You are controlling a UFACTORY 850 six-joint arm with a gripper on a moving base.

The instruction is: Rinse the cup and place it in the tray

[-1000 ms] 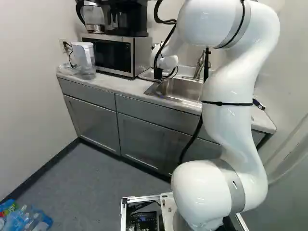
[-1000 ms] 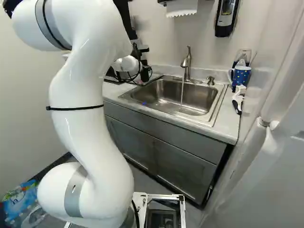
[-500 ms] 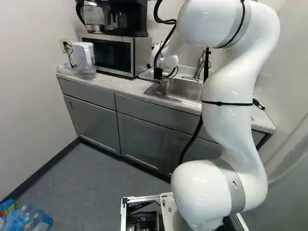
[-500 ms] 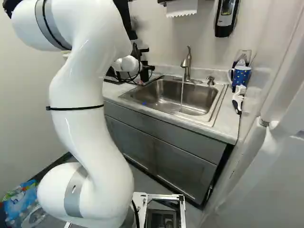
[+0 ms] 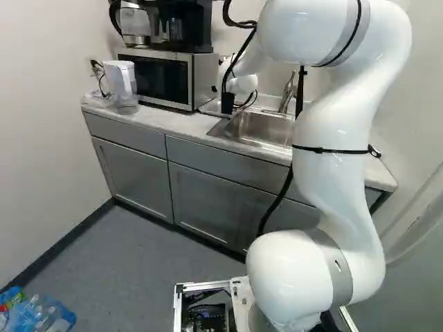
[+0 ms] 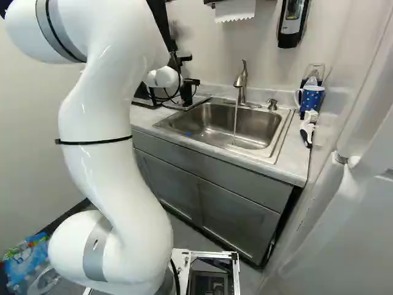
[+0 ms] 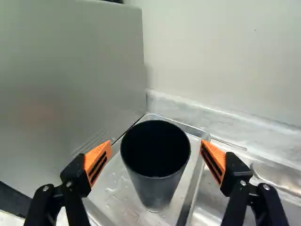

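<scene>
- had the gripper [image 6: 188, 70] spread wide, well past the width of the cup [image 7: 155, 188], with hold of nothing
- left a gap at both orange pads [image 7: 98, 162], one on either side of the cup
- found the cup black, open end up, standing upright on the floor of the tray [image 7: 113, 193], between the parted fingers
- saw droplets on the clear tray, between the microwave [image 5: 159, 79] and the sink [image 6: 233, 126]
- had the white arm [image 6: 116, 153] reaching over to the counter [image 6: 288, 163]
- noticed a thin stream of water [image 6: 235, 120] falling from the faucet [image 6: 240, 80] into the sink
- spotted a blue dotted mug [image 6: 312, 98] beyond the sink at the right of the right base view, with a brush [image 6: 307, 128] just in front
- saw a white pitcher [image 5: 120, 81] beside the microwave
</scene>
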